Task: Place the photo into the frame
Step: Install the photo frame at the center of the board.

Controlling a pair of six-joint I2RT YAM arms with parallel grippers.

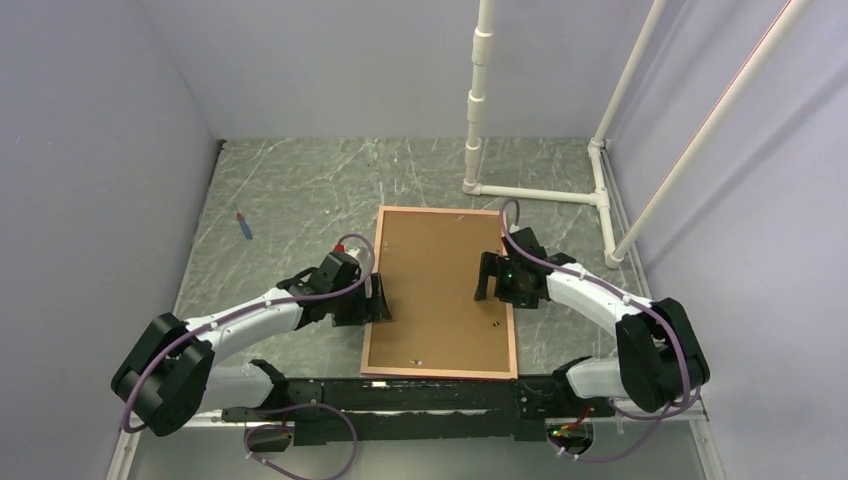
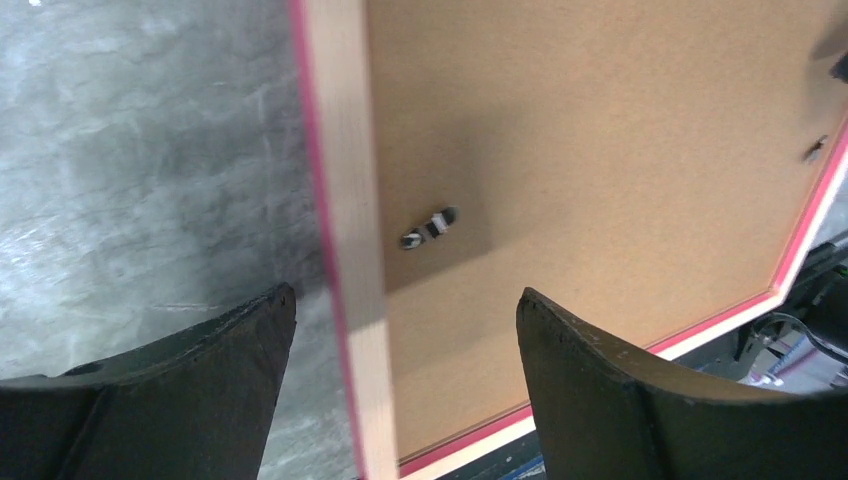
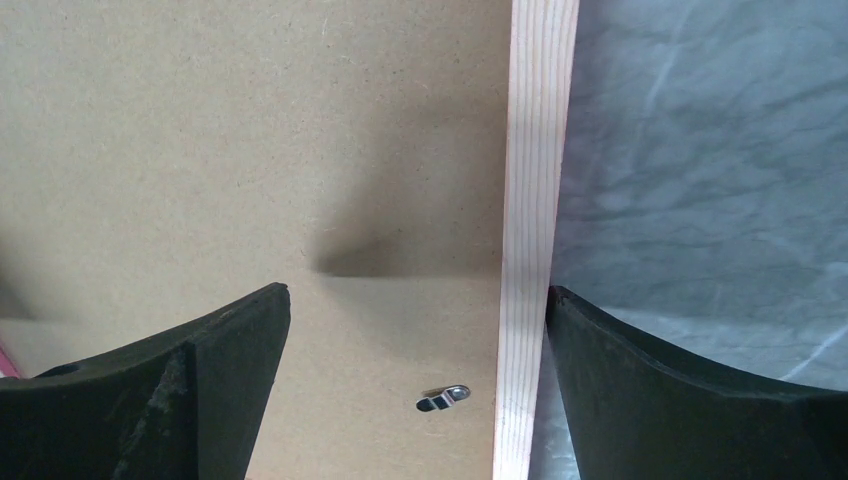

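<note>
My left claw and right claw hang released, each straddling a long edge of the frame, brown backing board facing up.

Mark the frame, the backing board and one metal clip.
frame [image 1: 440, 375], top external view, its near rail.
backing board [image 1: 440, 285], top external view, middle of the brown face.
metal clip [image 3: 443, 399], right wrist view, middle of the tab.

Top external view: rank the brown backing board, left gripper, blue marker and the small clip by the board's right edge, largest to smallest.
1. brown backing board
2. left gripper
3. blue marker
4. small clip
The gripper sits nearer the camera, but each gap is plain.
</note>
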